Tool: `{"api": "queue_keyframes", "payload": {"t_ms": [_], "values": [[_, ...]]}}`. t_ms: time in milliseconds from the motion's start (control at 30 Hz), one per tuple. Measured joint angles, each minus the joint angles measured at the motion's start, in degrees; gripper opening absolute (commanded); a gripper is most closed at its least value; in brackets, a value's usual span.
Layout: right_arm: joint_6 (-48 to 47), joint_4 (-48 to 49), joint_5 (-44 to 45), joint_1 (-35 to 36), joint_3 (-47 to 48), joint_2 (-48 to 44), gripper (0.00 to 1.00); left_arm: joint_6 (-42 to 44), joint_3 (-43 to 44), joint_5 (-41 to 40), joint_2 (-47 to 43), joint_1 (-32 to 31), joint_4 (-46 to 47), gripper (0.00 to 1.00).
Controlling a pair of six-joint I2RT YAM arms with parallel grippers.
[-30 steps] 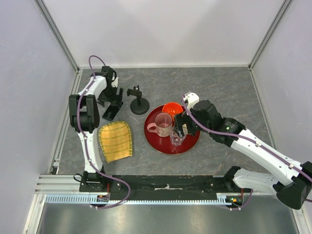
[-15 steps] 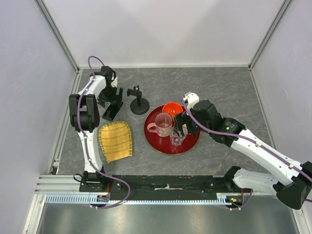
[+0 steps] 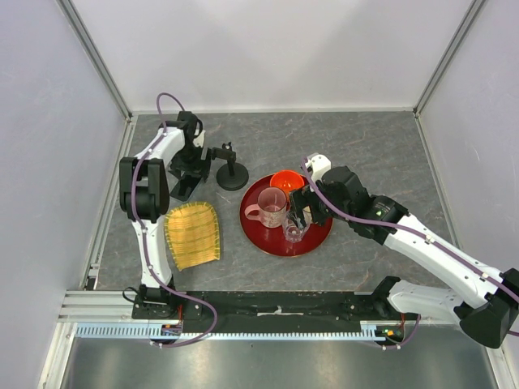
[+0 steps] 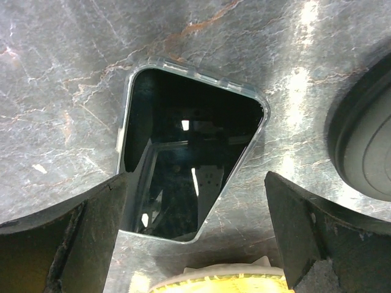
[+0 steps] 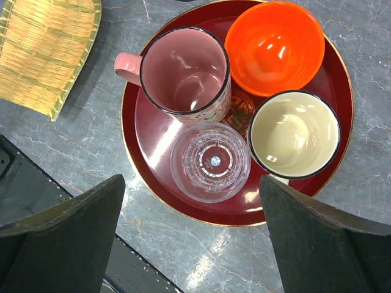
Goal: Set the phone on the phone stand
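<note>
The phone (image 4: pixel 183 152) lies flat on the grey table, screen up, in a clear case. In the top view the phone (image 3: pixel 182 189) sits between the yellow mat and my left gripper (image 3: pixel 193 168). My left gripper (image 4: pixel 195 177) is open and empty just above the phone, its fingers (image 4: pixel 79 238) either side of the near end. The phone stand (image 3: pixel 231 172) stands upright just right of the gripper; its disc base (image 4: pixel 366 140) shows at the right edge of the left wrist view. My right gripper (image 3: pixel 302 212) is open and empty above the red tray (image 3: pixel 320 235).
The round red tray (image 5: pixel 149 131) holds a pink mug (image 5: pixel 183 73), an orange bowl (image 5: pixel 275 46), a cream mug (image 5: pixel 293 134) and a clear glass (image 5: pixel 211 162). A yellow woven mat (image 3: pixel 193 233) lies in front of the phone, near the left wall.
My left gripper has shifted a little right, toward the phone stand, above the phone. The phone, stand and right arm have not moved.
</note>
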Motion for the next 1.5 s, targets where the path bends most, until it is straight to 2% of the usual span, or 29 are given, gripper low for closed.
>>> {"api": "queue_keyframes", "payload": {"t_ms": [300, 533, 700, 967, 1133, 1300, 1400, 1433, 1500], "values": [[0.26, 0.0, -0.28, 0.0, 0.0, -0.04, 0.98, 0.0, 0.0, -7.69, 0.79, -1.29, -0.17, 1.0], [0.28, -0.02, -0.26, 0.0, 0.0, -0.31, 0.98, -0.02, 0.59, -9.09, 1.77, -1.31, -0.63, 1.0], [0.31, -0.04, -0.24, 0.0, 0.0, -0.68, 0.98, -0.02, 0.87, -7.78, 1.97, -0.66, -0.94, 1.0], [0.31, -0.04, -0.24, 0.0, 0.0, -0.9, 0.98, -0.2, 2.05, -0.63, 3.19, 2.6, -2.14, 0.99], [0.37, -0.04, -0.24, 0.0, 0.0, -0.9, 0.98, -0.33, 3.34, 0.74, 4.35, 3.02, -3.37, 0.88], [0.44, -0.04, -0.24, 0.0, 0.0, -0.9, 0.98, -0.68, 4.96, 0.63, 5.42, 2.95, -4.92, 0.84], [0.44, -0.07, -0.24, 0.0, 0.0, -0.9, 0.98, -0.76, 5.18, 0.5, 5.62, 2.93, -5.14, 0.77], [0.44, -0.04, -0.24, 0.0, 0.0, -0.9, 0.98, -0.9, 5.25, 0.48, 5.66, 2.91, -5.2, 0.7], [0.44, -0.04, -0.24, 0.0, 0.0, -0.9, 0.98, -0.96, 5.4, 0.39, 5.75, 2.89, -5.38, 0.64]]}}
